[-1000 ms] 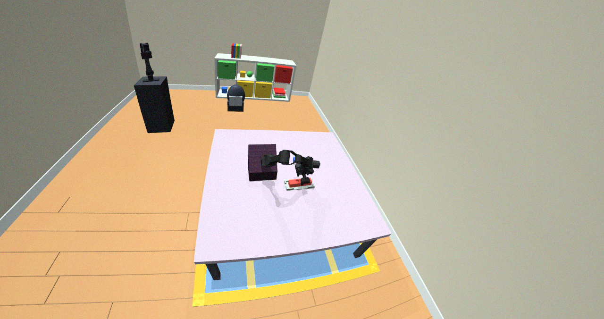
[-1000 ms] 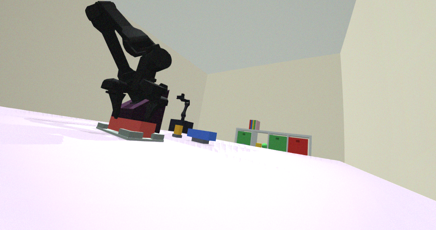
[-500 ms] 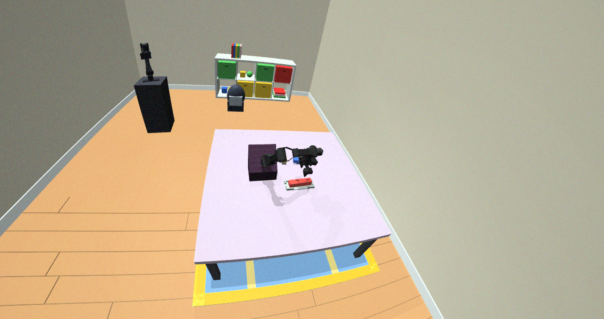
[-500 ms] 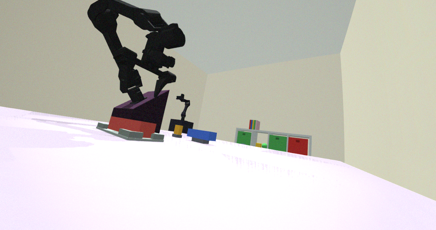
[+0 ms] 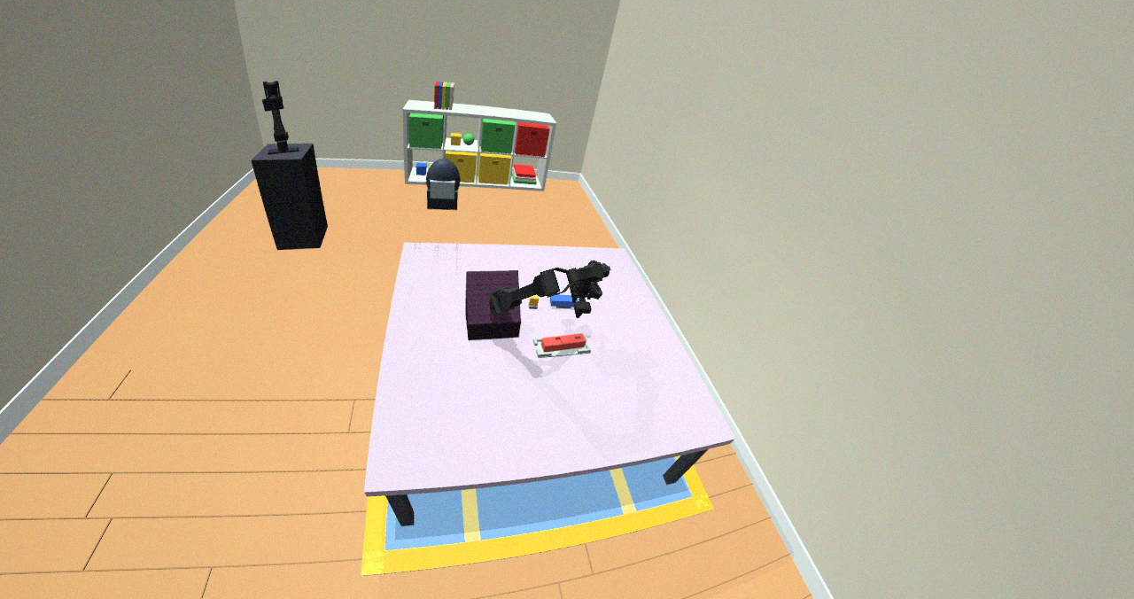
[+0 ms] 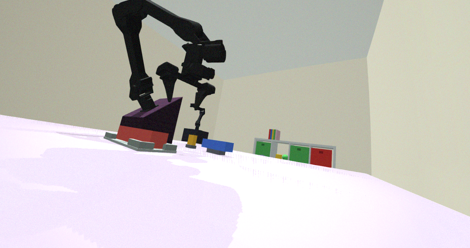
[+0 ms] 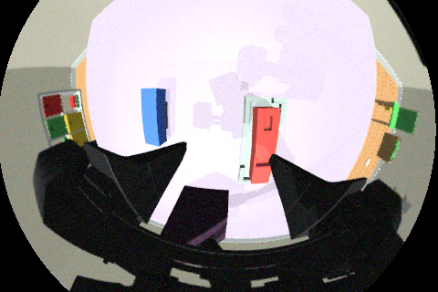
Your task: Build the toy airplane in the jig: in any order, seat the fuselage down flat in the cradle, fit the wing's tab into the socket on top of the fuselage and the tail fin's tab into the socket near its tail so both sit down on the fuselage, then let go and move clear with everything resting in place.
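Note:
The red fuselage (image 5: 563, 342) (image 6: 143, 136) (image 7: 265, 141) lies level in the pale grey-green cradle (image 6: 140, 144) (image 7: 246, 137), its two sockets facing up and empty. The blue wing (image 5: 561, 301) (image 6: 217, 145) (image 7: 153, 116) rests on the table on its dark underside part, apart from the cradle. The small yellow tail fin (image 5: 533, 301) (image 6: 192, 139) stands on a dark foot between the wing and the arm's base block; it is hidden in the wrist view. My gripper (image 5: 588, 302) (image 6: 183, 104) (image 7: 229, 152) is open and empty, raised above the table between the wing and the fuselage in the wrist view.
The dark purple base block (image 5: 493, 327) (image 6: 161, 120) (image 7: 198, 210) carries the arm, close to the tail fin and the cradle. The pale table (image 5: 476, 421) has its edges well outside the parts. A shelf (image 5: 479, 112) and another arm on a black pedestal (image 5: 291, 203) stand far off.

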Controlling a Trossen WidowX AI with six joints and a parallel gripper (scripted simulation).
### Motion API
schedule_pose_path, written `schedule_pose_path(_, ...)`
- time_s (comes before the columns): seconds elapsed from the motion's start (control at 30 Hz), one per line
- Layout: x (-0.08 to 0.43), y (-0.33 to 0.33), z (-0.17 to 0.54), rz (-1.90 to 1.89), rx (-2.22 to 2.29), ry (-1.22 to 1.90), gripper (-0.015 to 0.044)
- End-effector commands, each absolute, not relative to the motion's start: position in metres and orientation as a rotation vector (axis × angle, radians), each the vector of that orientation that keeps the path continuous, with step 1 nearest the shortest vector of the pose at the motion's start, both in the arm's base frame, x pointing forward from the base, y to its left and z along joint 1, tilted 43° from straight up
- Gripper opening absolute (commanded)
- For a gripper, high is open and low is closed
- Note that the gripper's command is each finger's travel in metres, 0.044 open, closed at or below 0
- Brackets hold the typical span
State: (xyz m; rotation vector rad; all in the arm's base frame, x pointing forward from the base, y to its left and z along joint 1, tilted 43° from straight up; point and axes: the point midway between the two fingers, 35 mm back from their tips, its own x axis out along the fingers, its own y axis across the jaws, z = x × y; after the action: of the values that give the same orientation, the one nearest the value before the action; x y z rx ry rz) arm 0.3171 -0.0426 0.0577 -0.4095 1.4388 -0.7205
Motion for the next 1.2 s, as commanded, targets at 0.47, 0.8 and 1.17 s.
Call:
schedule_pose_path(0.47,0.348,0.071,-0.072,-0.727,-0.418,1.442,0.0440)
schedule_pose_path(0.8,0.347,0.046,-0.100,-0.728,-0.419,1.442,0.0440)
schedule_pose_path(1.17,0.347,0.031,-0.116,-0.729,-0.419,1.441,0.0440)
